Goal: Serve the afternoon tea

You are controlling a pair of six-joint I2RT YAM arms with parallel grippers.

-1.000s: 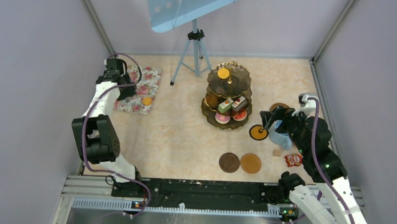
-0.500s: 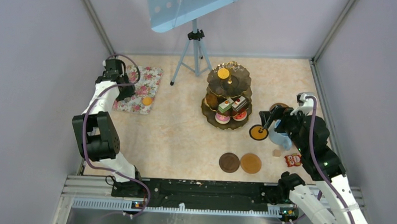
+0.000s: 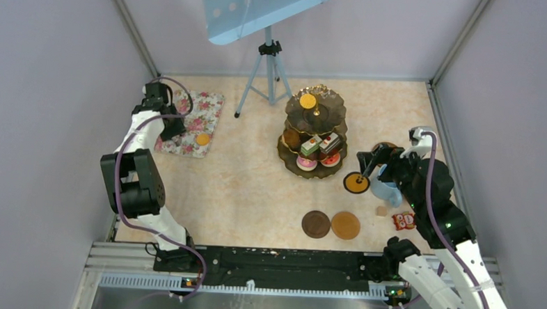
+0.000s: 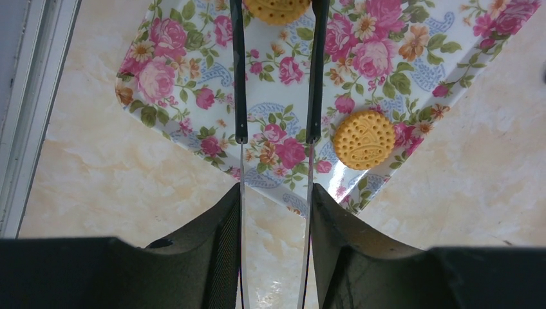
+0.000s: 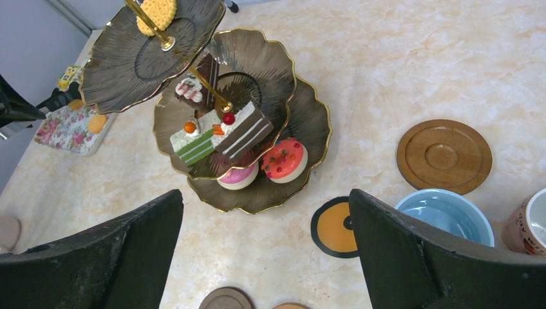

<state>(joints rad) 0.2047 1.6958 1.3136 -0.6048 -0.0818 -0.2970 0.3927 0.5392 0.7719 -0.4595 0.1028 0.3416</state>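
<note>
The left gripper [image 4: 275, 199] pinches black tongs [image 4: 240, 77] around a round yellow biscuit [image 4: 277, 8] over the floral-patterned mat [image 4: 193, 84]; the right gripper [image 5: 264, 199] is spread. Squeeze softly, then lift straight toward the dark three-tier stand [image 3: 332, 108] at the middle of the tabletop [image 3: 241, 188].

Robot test cell in a lab, plain lilac-grey panel walls [image 3: 44, 82] enclosing a marble-look table [image 3: 241, 188], aluminium mounting rail [image 3: 286, 288] along the near edge, tripod [image 3: 266, 70] carrying a perforated blue board [image 3: 263, 8] at the far side
</note>
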